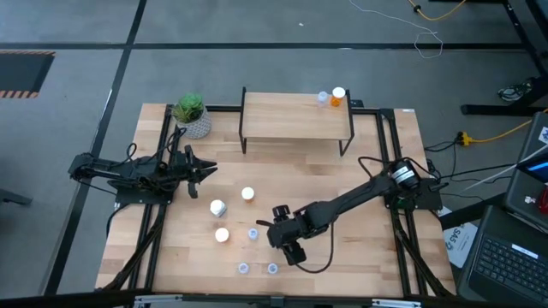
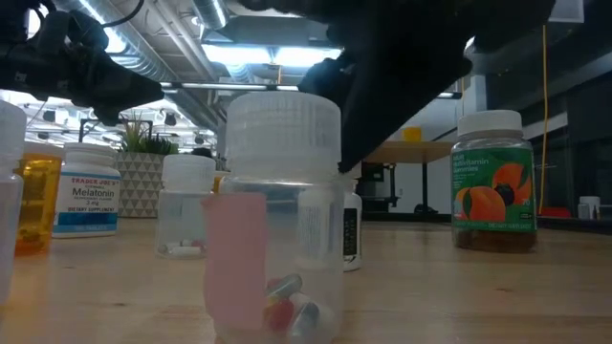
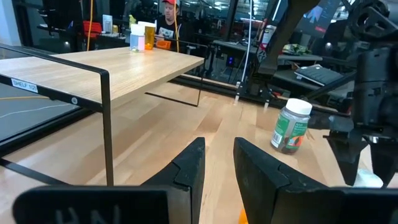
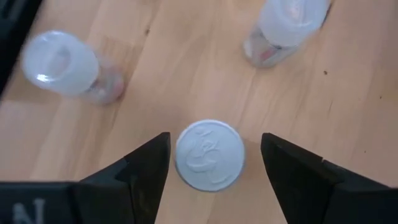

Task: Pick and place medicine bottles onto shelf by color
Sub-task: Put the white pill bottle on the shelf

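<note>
Right wrist view shows the right gripper [image 4: 214, 165] open around a black-labelled bottle [image 4: 209, 155]; closing crooked could tip it toward its neighbor at ten o'clock [image 4: 65, 62].

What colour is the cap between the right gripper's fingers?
White, on a black-labelled bottle; the right wrist view shows it best.

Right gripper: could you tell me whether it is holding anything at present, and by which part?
Nothing is held. The right gripper stands open above a small black-labelled bottle's white cap, fingers on either side, not touching.
</note>
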Tool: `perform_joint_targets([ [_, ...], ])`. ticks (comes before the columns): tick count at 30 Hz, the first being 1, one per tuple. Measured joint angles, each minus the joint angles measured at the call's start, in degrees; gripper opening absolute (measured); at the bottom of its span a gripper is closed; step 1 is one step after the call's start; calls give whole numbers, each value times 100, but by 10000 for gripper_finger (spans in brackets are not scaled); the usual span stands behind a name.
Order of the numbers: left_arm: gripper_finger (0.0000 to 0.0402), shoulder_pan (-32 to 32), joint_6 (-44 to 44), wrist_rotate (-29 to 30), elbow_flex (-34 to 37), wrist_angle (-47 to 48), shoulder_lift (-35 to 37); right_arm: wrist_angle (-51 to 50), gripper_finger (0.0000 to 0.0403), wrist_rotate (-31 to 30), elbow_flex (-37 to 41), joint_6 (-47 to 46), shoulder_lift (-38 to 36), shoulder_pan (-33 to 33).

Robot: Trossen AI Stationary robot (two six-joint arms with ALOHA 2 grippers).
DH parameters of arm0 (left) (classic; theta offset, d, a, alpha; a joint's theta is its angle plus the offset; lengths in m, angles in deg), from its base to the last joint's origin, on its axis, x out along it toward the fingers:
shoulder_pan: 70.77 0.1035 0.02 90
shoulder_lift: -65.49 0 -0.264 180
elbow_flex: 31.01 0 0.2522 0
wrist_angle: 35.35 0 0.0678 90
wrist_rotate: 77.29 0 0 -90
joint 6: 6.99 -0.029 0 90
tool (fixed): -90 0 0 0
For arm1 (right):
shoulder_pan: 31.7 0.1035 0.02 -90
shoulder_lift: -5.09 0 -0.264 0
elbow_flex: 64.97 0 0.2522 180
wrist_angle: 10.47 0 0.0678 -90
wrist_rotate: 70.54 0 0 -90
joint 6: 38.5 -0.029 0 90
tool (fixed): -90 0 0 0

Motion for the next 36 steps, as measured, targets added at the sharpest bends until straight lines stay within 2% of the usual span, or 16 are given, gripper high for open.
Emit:
perform_joint_targets([
  [6, 80, -2, 7, 1, 0, 1, 0, -14, 240, -138, 0, -174, 19, 7],
  [13, 80, 0, 5, 1, -2, -1, 0, -103, 155, -143, -63, -326, 1, 4],
  [16, 80, -2, 5, 1, -1, 0, 0, -338, 151, -153, -304, -291, 1, -16],
  [20, 80, 0, 5, 1, 0, -1, 0, -1471, 151, -519, -1084, 39, -3, -130],
  [24, 80, -1, 1, 1, -1, -1, 0, -3007, 151, -1477, -2185, 489, -6, -420],
  [28, 80, 0, -1, 1, -2, -1, 0, -3999, 151, -2144, -3372, 935, -17, -944],
  [33, 80, -1, -6, 1, -1, -1, 0, -4445, 151, -2612, -4727, 1504, -19, -1919],
  [36, 80, -1, -7, 2, -1, 0, 0, -3952, 151, -2578, -4634, 1972, -302, -2637],
])
